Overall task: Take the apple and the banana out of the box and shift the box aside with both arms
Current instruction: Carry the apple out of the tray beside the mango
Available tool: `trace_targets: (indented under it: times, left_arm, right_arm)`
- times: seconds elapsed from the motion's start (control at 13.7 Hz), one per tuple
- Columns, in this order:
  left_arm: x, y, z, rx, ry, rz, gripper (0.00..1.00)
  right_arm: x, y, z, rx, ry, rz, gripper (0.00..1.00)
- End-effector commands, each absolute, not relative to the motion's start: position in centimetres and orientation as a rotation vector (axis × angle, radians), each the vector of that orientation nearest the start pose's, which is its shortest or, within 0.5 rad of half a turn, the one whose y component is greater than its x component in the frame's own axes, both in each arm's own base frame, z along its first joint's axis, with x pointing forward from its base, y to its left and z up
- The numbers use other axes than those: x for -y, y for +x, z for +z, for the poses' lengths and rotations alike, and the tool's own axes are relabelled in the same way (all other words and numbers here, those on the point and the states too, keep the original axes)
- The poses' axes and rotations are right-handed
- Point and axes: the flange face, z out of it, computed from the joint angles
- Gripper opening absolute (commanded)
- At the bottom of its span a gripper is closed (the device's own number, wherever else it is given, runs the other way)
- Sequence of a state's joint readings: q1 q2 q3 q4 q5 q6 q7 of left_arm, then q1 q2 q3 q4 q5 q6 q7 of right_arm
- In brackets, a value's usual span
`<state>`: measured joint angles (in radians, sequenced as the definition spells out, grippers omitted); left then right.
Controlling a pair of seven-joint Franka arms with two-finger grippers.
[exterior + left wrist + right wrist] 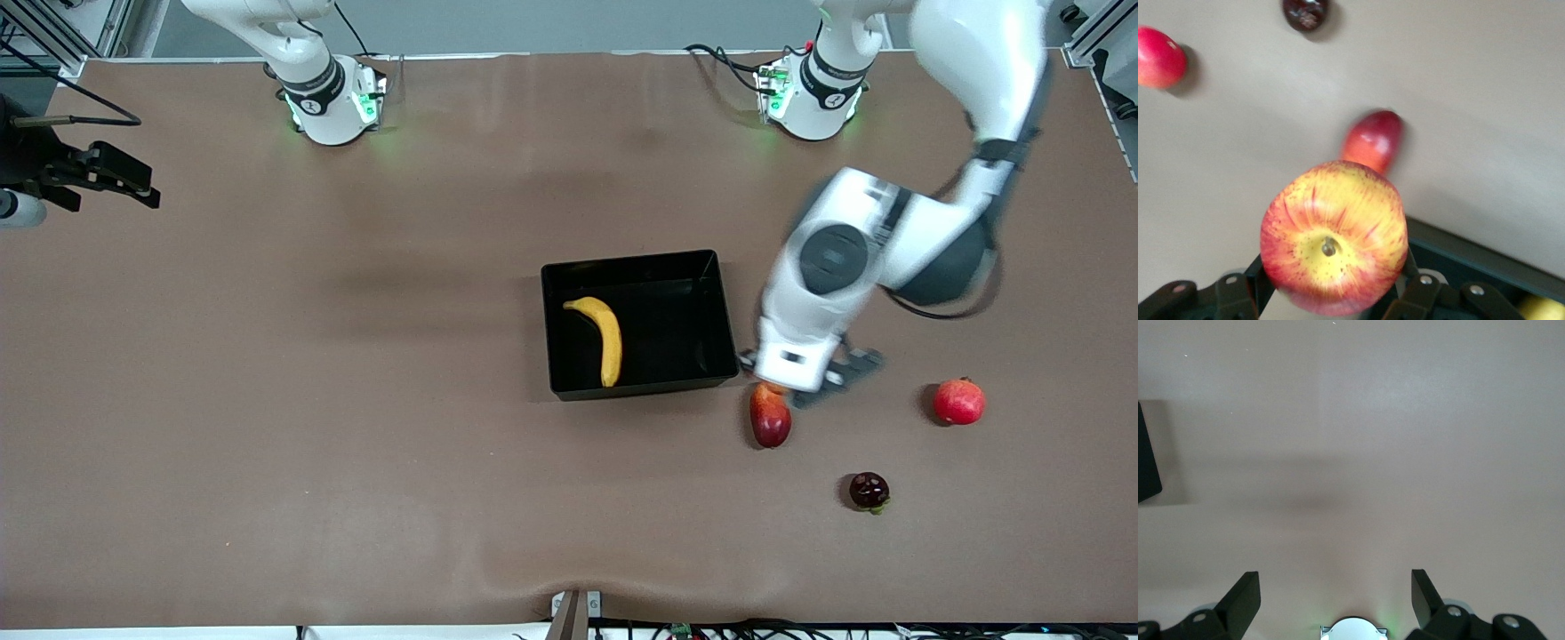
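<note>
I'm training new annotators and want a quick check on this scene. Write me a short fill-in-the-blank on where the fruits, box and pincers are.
1. The banana lies inside the black ____.
2. The left pincer is shut on the ____, up in the air beside the box, over the table above the mango.
3. The right pincer waits with its fingers ____.
4. The fruit nearest the front camera is the dark ____ one.

Missing words: box; apple; open; purple
</note>
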<state>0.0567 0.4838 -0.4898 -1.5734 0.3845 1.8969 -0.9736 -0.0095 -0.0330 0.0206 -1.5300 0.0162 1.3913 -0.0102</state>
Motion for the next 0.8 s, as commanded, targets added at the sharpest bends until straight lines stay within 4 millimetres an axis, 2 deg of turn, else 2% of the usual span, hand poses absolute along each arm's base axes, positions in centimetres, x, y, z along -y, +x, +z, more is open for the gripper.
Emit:
trace_targets:
  times: [0.0,0.15,0.29,0.44,0.51,0.73]
  left_arm:
    - [18.7,64.4,35.1,0.623,-2.907,0.046,0.00]
    - [17.7,64.6,32.2,0.619,-2.887,0.096,0.00]
    - [14.5,65.1,29.1,0.648,-2.872,0.109,0.00]
    - [13.9,65.4,26.6,0.620,-2.886,0.068,0.00]
    - [12.6,65.7,25.2,0.612,-2.871,0.067,0.00]
    - [11.5,66.2,23.0,0.626,-2.898,0.052,0.00]
  right_arm:
    - [-0.8,52.5,64.9,0.014,-3.119,0.168,1.00]
    - [-0.8,52.5,64.9,0.014,-3.119,0.170,1.00]
    - [-0.7,52.5,64.9,0.011,-3.119,0.170,1.00]
    - [-0.7,52.5,64.9,0.011,-3.119,0.170,1.00]
    - [-0.8,52.5,64.8,0.014,-3.119,0.173,1.00]
    - [-0.8,52.5,64.8,0.014,-3.119,0.173,1.00]
